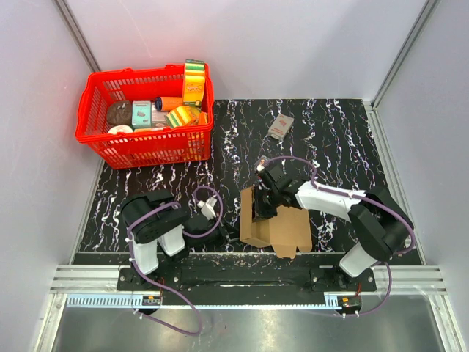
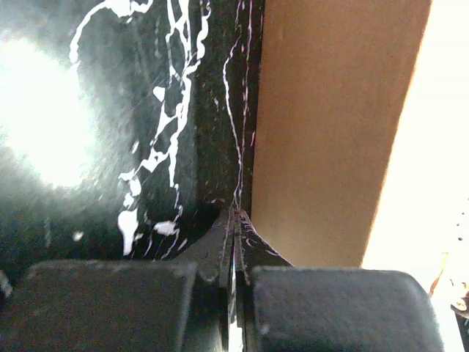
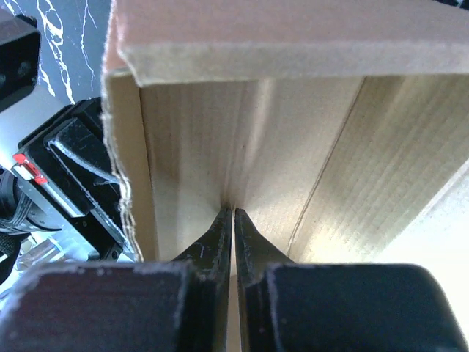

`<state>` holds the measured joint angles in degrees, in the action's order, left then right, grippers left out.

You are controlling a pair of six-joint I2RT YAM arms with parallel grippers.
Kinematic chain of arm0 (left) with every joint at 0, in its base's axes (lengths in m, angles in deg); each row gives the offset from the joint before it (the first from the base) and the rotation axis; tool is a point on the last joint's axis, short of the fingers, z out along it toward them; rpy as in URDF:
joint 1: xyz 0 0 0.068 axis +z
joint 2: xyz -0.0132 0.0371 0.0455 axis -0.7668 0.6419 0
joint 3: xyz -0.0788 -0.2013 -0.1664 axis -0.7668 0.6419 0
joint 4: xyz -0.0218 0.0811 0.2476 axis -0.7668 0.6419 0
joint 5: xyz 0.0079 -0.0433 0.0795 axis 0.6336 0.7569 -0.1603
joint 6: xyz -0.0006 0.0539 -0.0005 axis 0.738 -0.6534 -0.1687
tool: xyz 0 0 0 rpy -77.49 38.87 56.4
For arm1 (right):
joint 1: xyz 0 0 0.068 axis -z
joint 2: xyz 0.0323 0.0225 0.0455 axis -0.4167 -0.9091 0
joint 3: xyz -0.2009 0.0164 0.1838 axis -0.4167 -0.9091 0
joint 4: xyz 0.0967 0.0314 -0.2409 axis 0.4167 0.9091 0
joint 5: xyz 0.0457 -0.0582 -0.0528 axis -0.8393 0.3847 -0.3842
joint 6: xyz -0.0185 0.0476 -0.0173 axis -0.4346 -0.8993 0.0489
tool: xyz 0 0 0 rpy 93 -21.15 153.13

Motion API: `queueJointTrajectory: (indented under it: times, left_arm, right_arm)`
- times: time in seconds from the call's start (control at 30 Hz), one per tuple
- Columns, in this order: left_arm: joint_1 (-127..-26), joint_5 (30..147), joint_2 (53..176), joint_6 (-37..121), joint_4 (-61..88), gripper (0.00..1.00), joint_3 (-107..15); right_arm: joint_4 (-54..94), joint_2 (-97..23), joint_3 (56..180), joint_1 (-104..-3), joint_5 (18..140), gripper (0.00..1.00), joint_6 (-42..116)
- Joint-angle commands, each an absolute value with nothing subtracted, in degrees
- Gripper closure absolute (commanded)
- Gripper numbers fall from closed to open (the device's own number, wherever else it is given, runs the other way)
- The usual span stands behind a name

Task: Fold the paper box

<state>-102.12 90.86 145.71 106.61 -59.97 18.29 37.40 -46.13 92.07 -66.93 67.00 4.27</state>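
Right gripper [image 3: 233, 214] is closed, its tips poking into a fold inside the box [image 1: 289, 229]. Left gripper [image 2: 234, 216] is closed too, beside the box on the worktop [image 1: 330, 139].

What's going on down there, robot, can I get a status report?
Left gripper shut, low beside the paper box. Right gripper shut, tips in the box's inner crease. Box partly folded, flap upright. Packet and red basket well clear.

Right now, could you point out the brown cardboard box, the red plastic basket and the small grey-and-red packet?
brown cardboard box [image 1: 289, 229], top external view, on its flat right-hand panel.
red plastic basket [image 1: 150, 152], top external view, on its near wall.
small grey-and-red packet [image 1: 280, 126], top external view, on its middle.
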Motion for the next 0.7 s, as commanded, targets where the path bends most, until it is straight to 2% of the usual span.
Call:
queueJointTrajectory:
  times: [0.0, 0.33, 0.57, 0.67]
  left_arm:
    - [-101.92, 88.78, 146.3, 106.39, -71.55, 1.0, 22.62]
    - [-102.01, 89.04, 147.63, 106.73, -77.25, 1.0, 28.07]
    - [-103.15, 88.5, 141.66, 107.44, -76.39, 1.0, 33.79]
    - [-107.01, 87.03, 138.59, 108.93, -72.87, 1.0, 34.23]
  right_arm:
    - [35.26, -48.41, 95.54, -68.13, 68.86, 0.91, 3.98]
    - [38.6, -53.16, 99.67, -70.15, 71.93, 0.92, 5.47]
    - [41.68, -55.8, 102.49, -70.77, 73.87, 0.92, 6.97]
    - [42.47, -56.59, 103.37, -70.94, 74.4, 0.92, 7.32]
